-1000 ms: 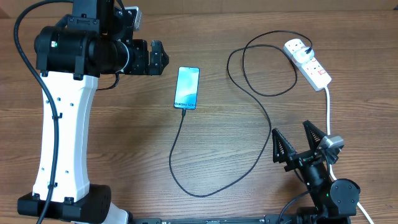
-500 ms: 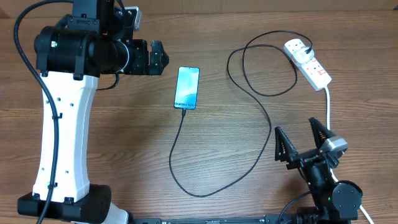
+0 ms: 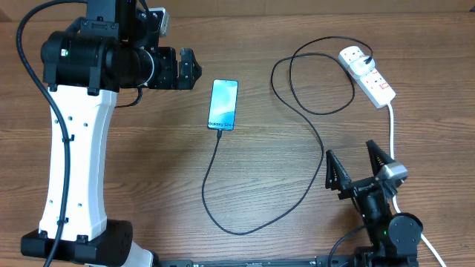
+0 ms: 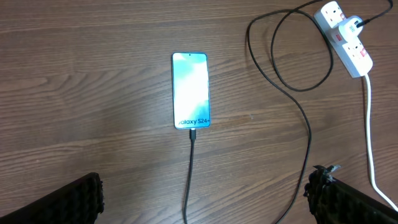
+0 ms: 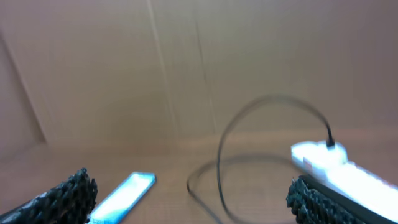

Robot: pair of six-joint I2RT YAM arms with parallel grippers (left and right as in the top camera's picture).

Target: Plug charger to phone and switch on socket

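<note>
The phone (image 3: 223, 104) lies screen up at mid-table, its screen lit blue. The black charger cable (image 3: 210, 194) meets the phone's near edge, loops across the table and ends in a white plug (image 3: 363, 55) seated in the white socket strip (image 3: 369, 75) at the far right. My left gripper (image 3: 192, 69) is open and empty, left of the phone; its view shows the phone (image 4: 191, 90), the cable (image 4: 189, 168) and the strip (image 4: 346, 32). My right gripper (image 3: 350, 153) is open and empty near the front right, well short of the strip. The strip's switch positions cannot be told.
The strip's thick white lead (image 3: 391, 127) runs down the right side past my right gripper. The right wrist view is blurred; it shows the phone (image 5: 124, 191), the cable (image 5: 222, 149) and the strip (image 5: 326, 163). A cardboard wall stands behind the table.
My right gripper has shifted slightly right and back, staying open. The left arm, phone, cable and strip have not moved.
</note>
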